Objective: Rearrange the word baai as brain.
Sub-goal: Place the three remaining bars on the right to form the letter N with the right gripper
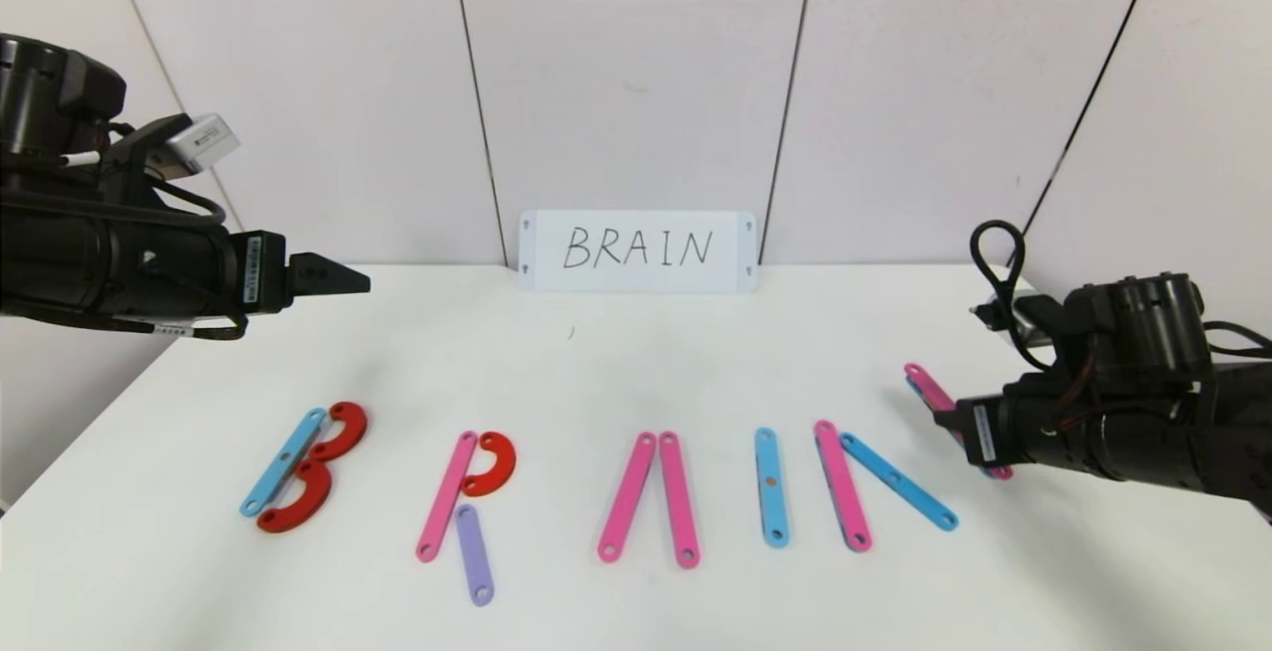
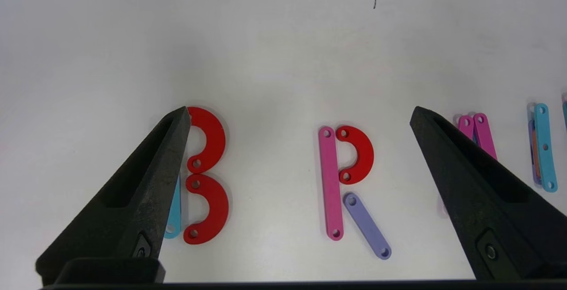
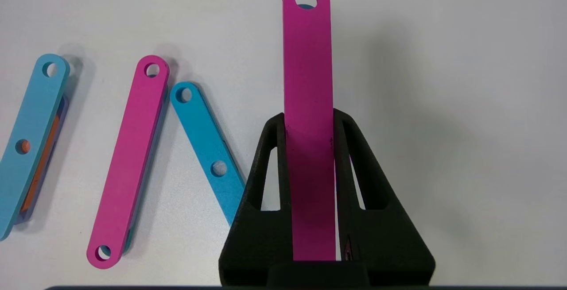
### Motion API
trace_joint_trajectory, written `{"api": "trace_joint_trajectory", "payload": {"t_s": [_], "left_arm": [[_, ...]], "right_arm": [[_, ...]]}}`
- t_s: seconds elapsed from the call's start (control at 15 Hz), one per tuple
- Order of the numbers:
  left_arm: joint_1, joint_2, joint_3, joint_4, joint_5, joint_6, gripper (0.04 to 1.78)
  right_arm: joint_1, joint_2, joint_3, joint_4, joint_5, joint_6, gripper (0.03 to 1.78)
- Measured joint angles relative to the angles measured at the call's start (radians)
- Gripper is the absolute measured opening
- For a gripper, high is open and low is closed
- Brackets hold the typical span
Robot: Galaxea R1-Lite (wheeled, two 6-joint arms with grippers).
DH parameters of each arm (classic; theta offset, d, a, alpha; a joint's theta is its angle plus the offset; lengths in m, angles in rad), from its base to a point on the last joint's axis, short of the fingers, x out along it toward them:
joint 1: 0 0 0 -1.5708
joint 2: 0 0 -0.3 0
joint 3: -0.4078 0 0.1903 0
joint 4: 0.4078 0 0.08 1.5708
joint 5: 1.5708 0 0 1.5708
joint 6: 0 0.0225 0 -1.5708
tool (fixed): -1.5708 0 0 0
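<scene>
the row of letters (image 1: 596, 492) lies flat along the near part of the white table (image 1: 616, 353), in front of the white card (image 1: 637, 250) handwritten brain. from the robot's left: a b (image 1: 303, 467) of one blue bar and two red c-pieces; an r (image 1: 467, 502) of a pink bar, one red c-piece and a purple bar slanting off below; two pink bars (image 1: 648, 497) meeting at the top with no crossbar; a blue bar (image 1: 771, 485) stacked on orange and purple bars; then a pink bar (image 1: 842, 484) and a slanted blue bar (image 1: 898, 481), touching at the top. all the bars have holes. the right gripper (image 3: 310, 121) is low at the row's right end, clamped on another pink bar (image 3: 308, 82). the left gripper (image 2: 301, 117) hangs above the b and r, jaws spread wide, holding nothing.
</scene>
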Motion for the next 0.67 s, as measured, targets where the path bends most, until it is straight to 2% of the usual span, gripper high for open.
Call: {"api": "trace_joint_trajectory", "payload": {"t_s": [0.13, 0.47, 0.67], "left_arm": [[-0.001, 0.0, 0.0, 0.0, 0.0, 0.0, 1.73], [-0.001, 0.0, 0.001, 0.001, 0.0, 0.0, 1.73], [-0.001, 0.0, 0.001, 0.001, 0.0, 0.0, 1.73]], "right_arm": [[0.001, 0.005, 0.032, -0.045, -0.005, 0.005, 0.3], [-0.006, 0.034, 0.047, -0.052, -0.036, 0.02, 0.3], [0.003, 0.053, 0.052, -0.054, -0.037, 0.021, 0.3]]}}
